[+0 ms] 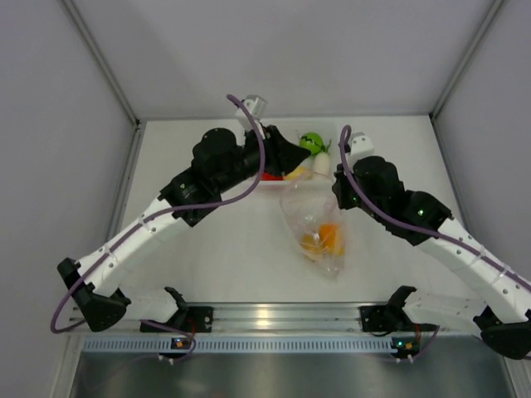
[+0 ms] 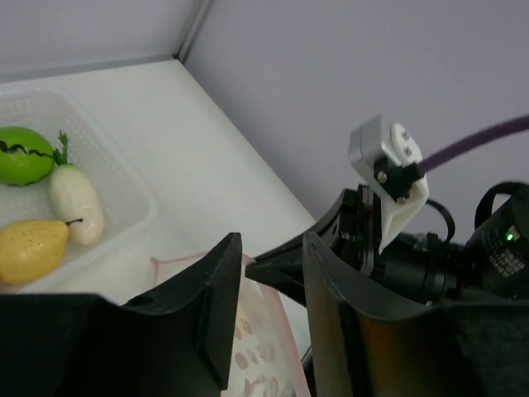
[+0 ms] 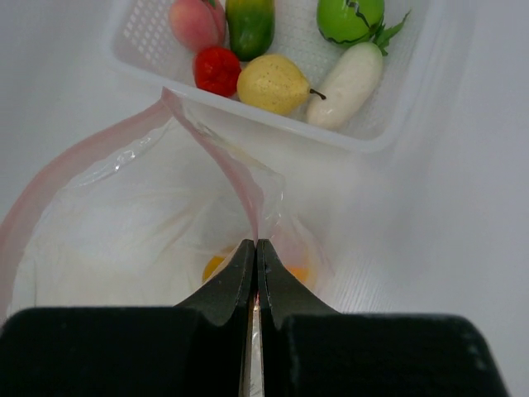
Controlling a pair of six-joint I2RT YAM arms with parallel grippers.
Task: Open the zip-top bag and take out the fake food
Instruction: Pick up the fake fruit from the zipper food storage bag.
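Right gripper (image 3: 254, 246) is clamped shut on the bag (image 3: 124, 215) rim; the mouth is turned to 12 o'clock, and orange food (image 1: 325, 239) is seen inside toward 6 o'clock. Left gripper (image 2: 269, 248), jaws parted, is placed beside the pink rim at 9 o'clock.

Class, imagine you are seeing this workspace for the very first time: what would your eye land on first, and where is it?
The clear zip-top bag in the middle of the scene stands out first. Orange fake food shows through it, and its pink rim is pinched in the right gripper. Just beyond it, a clear tub holds more bright pieces: green, white, yellow, red.
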